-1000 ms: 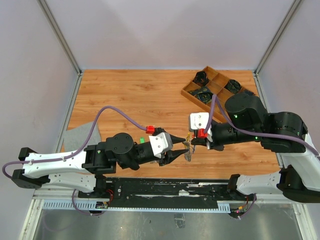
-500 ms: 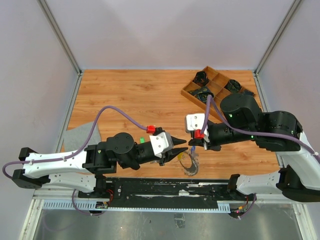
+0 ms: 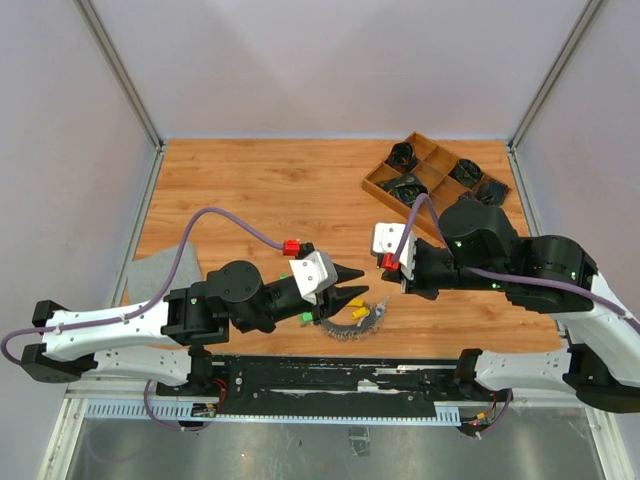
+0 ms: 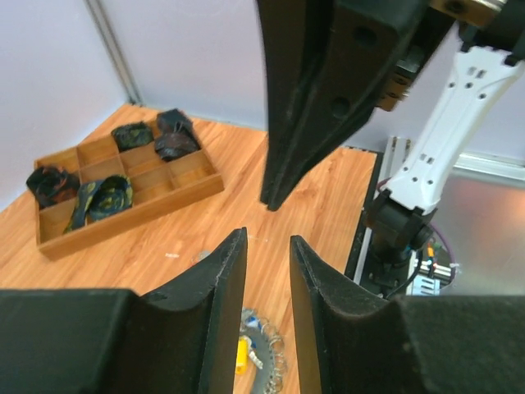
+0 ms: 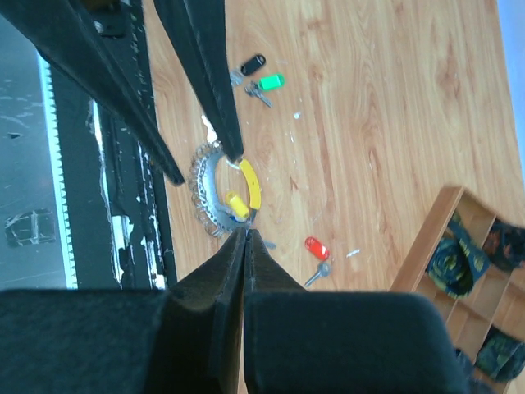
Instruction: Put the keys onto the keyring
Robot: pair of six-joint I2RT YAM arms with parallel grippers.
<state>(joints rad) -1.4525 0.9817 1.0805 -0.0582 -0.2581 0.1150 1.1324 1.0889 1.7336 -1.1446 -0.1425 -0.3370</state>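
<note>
**While the left tool point(image 4: 267, 240) and the right tool point(image 5: 246, 234) face each other, the keyring point(image 3: 355, 322) lies on the desk point(image 3: 260, 190)**

Where the left wrist view shows the left tool, its two fingers stand a narrow gap apart with nothing between them. The right tool has its fingers pressed together tip to tip, and no object shows in the grip. In the overhead view both tools sit at lower centre, their tips near each other but apart, just above the keyring in the frame.

Keyring: it lies flat on the wood at lower centre of the overhead view, close to the bottom edge of the desk. In the right wrist view its yellow curved piece point(image 5: 253, 185) sits on the right side of the coil. A yellow key point(image 5: 236, 203) lies within the coil's outline and touches it; whether it is threaded on cannot be told.

Loose keys: a green key point(image 5: 269, 82) and a black-tagged key point(image 5: 253, 63) lie just beside each other at upper centre of the right wrist view, apart from the keyring. A red key point(image 5: 316, 246) lies right of centre, also apart from it.

A wooden tray point(image 4: 131, 215) with compartments of dark items sits at the left of the left wrist view, well apart from the keyring
</note>
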